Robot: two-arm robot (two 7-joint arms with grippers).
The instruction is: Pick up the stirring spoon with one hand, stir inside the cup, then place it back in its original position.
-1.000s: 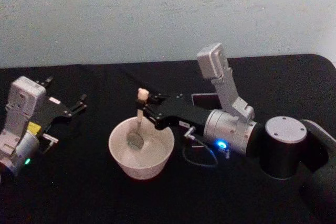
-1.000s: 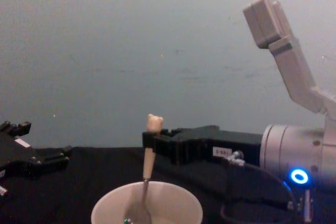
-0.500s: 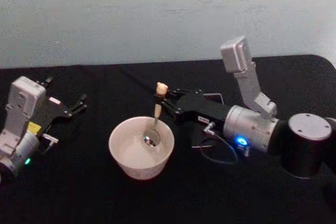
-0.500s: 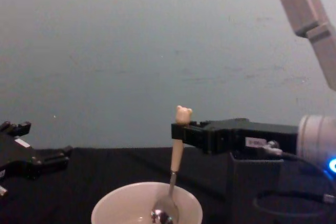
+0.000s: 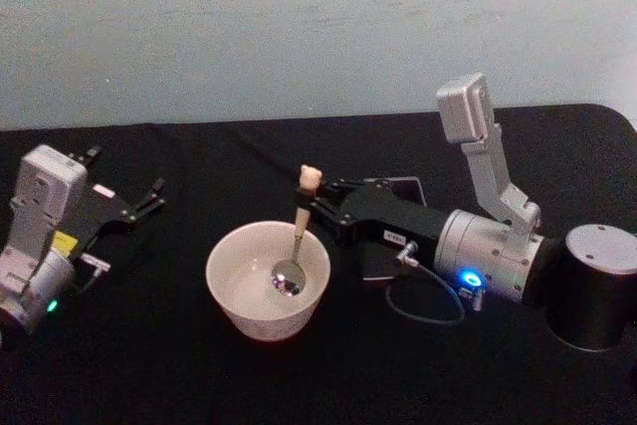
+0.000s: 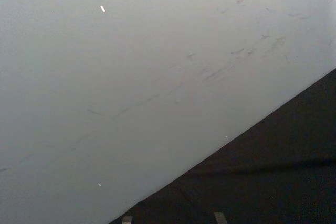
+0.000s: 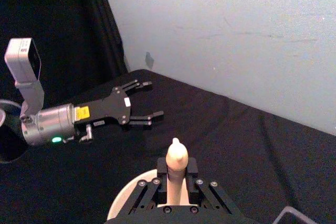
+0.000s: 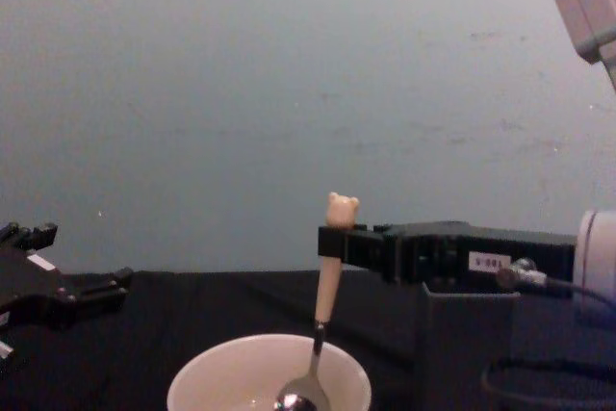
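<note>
The stirring spoon [image 5: 301, 211] stands nearly upright with its metal bowl down inside the cream-white cup [image 5: 223, 258], toward the cup's right side. My right gripper [image 5: 317, 202] is shut on the beige handle just below the bear head. In the right wrist view the handle [image 7: 177, 157] rises between the closed fingers [image 7: 195, 181]. The chest view has the spoon [image 8: 327, 288] leaning over the cup [image 8: 226, 354]. The dark grey holder box [image 5: 401, 186] sits behind and partly under the right arm. My left gripper [image 5: 125, 178] rests open at the left.
A black cloth covers the table [image 5: 149, 365], with a pale wall behind. A thin cable [image 5: 423, 311] loops below the right wrist. From the chest, the holder box [image 8: 464, 339] stands right of the cup. The left gripper [image 7: 147, 100] lies far off, past the cup.
The right arm drew back to the right, carrying the spoon from the cup's left part to its right part. The spoon's bowl stayed inside the cup. The left arm has not moved.
</note>
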